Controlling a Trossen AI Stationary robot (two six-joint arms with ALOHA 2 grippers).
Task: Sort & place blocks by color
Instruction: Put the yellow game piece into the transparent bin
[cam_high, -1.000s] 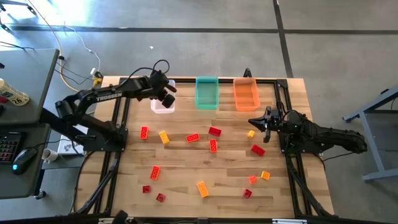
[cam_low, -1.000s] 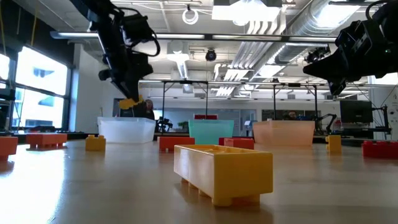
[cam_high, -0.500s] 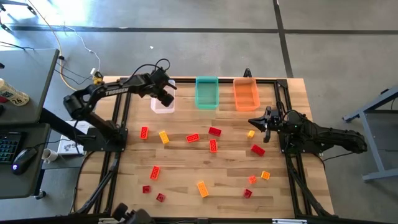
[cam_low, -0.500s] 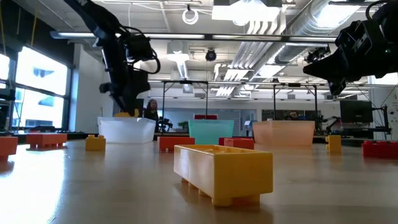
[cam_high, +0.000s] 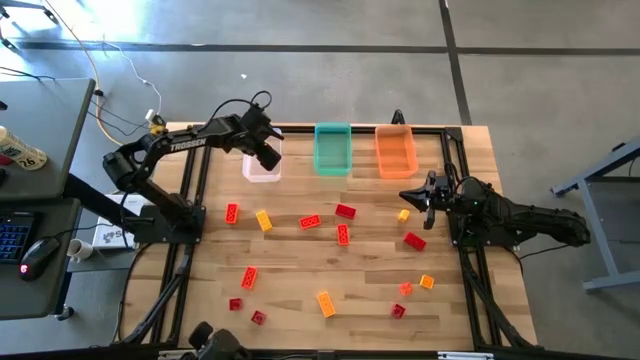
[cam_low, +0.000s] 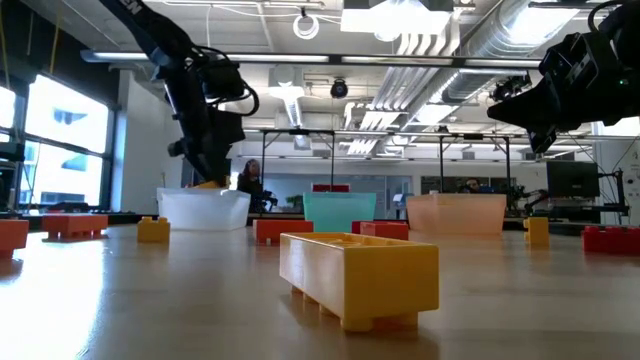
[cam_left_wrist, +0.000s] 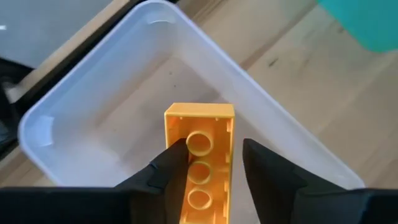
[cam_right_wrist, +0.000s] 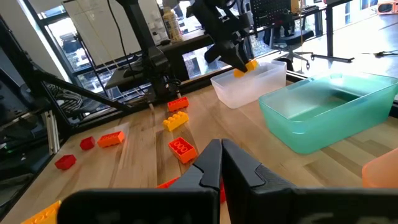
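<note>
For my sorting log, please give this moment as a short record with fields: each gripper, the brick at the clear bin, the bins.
left gripper: over the clear plastic rectangular bin, fingers beside a yellow studded plastic brick; one finger apart from it
right gripper: shut, empty, waiting above the table's right side
bins: clear, teal plastic bin, orange plastic bin in a row at the far edge

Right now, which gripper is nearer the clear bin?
Left. The left gripper hangs directly over the clear bin, a yellow block between its fingers. The right gripper waits across the table, past the teal bin.
</note>
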